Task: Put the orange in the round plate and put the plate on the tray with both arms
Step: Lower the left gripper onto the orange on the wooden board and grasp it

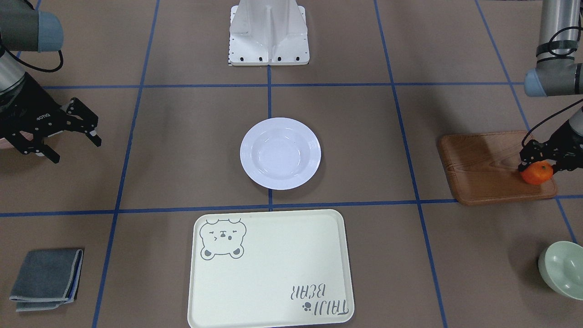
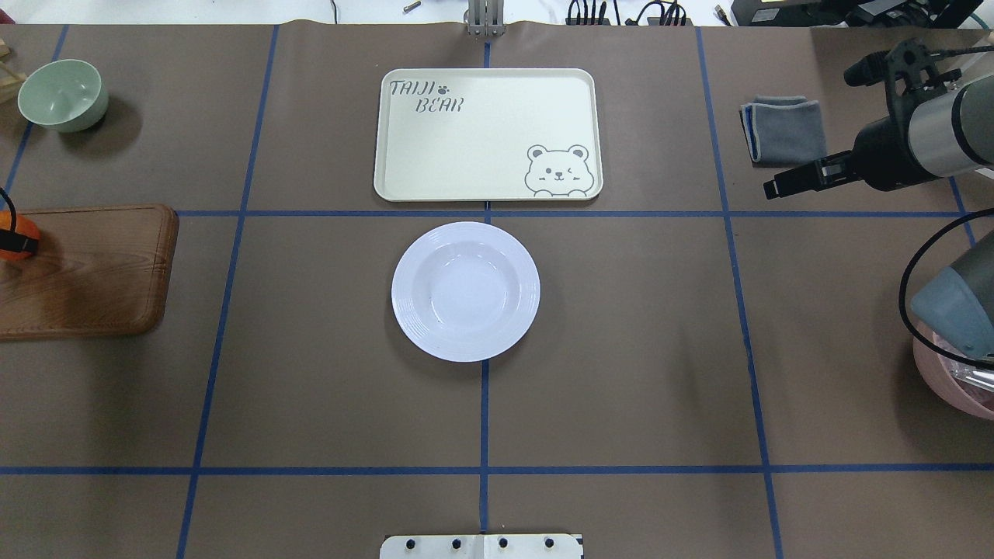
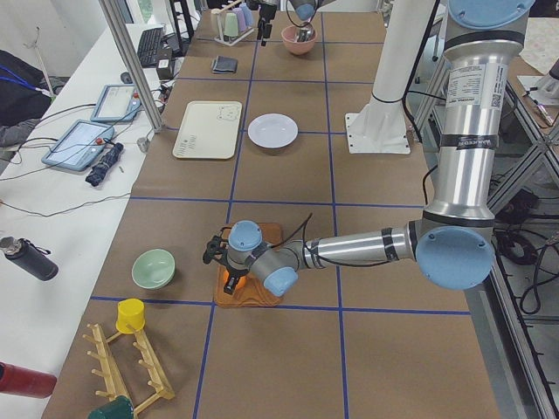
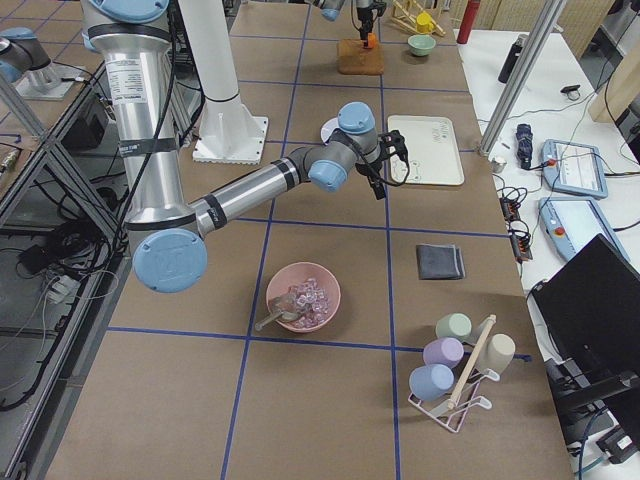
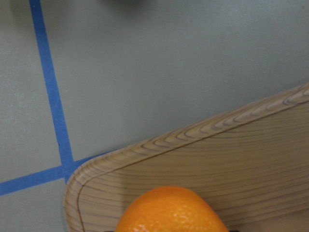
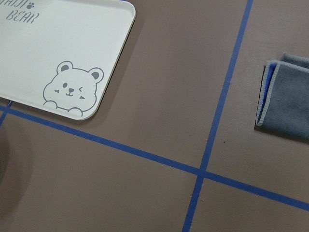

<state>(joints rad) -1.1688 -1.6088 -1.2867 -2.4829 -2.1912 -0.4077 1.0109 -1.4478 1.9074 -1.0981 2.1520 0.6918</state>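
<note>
The orange (image 1: 538,173) is over the near corner of a brown wooden board (image 1: 489,168), and my left gripper (image 1: 543,160) is shut on it from above. In the left wrist view the orange (image 5: 171,211) fills the bottom edge above the board's grain. The white round plate (image 1: 280,153) sits empty in the middle of the table, with the cream tray (image 1: 273,278) also empty just beyond it. My right gripper (image 1: 75,148) hangs open and empty, off to the side of the plate and well apart from it.
A pale green bowl (image 1: 563,269) stands past the board. A folded grey cloth (image 1: 46,279) lies beside the tray on my right side. A pink bowl (image 2: 949,386) sits under my right arm. The white robot base (image 1: 268,38) is behind the plate.
</note>
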